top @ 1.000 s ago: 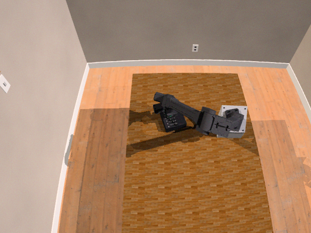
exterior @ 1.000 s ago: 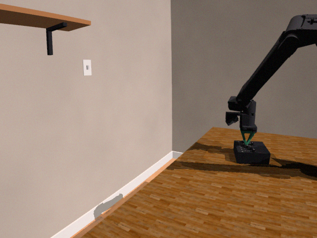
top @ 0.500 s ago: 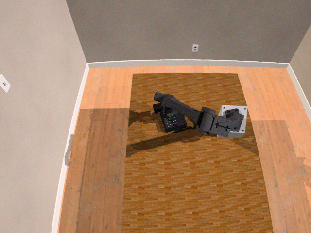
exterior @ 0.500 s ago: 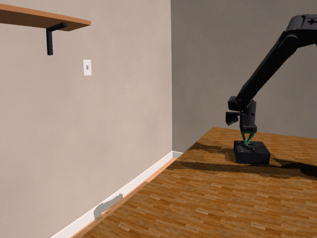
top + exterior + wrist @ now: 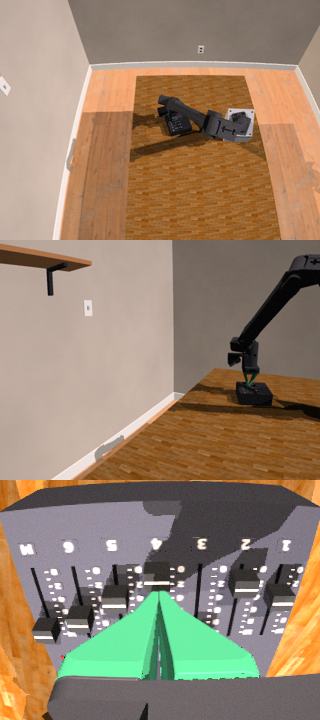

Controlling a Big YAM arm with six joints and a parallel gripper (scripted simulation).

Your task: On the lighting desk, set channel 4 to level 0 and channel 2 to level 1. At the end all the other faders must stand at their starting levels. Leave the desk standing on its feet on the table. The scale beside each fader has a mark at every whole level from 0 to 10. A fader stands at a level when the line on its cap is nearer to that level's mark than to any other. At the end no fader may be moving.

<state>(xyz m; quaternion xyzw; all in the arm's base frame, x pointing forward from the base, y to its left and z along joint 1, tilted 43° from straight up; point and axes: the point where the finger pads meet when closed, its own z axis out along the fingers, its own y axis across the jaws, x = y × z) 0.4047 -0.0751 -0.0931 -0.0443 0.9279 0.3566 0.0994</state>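
Observation:
The black lighting desk [image 5: 177, 123] stands on its feet on the wooden table, and it also shows in the exterior view [image 5: 254, 393]. In the wrist view the desk [image 5: 160, 560] fills the frame, with its channel numbers running from right to left. My gripper [image 5: 158, 600] has green fingers, is shut and holds nothing. Its tips rest against the near side of the channel 4 fader cap [image 5: 159, 574], which sits high in its slot. The channel 2 cap [image 5: 246, 582] is to the right of the fingers. The channel 3 cap is hidden behind the fingers. The gripper points straight down at the desk [image 5: 251, 385].
The arm's white base [image 5: 239, 125] stands to the right of the desk. Several other fader caps [image 5: 79, 619] sit to the left of the fingers at different heights. A wall shelf [image 5: 43, 259] hangs far to the left.

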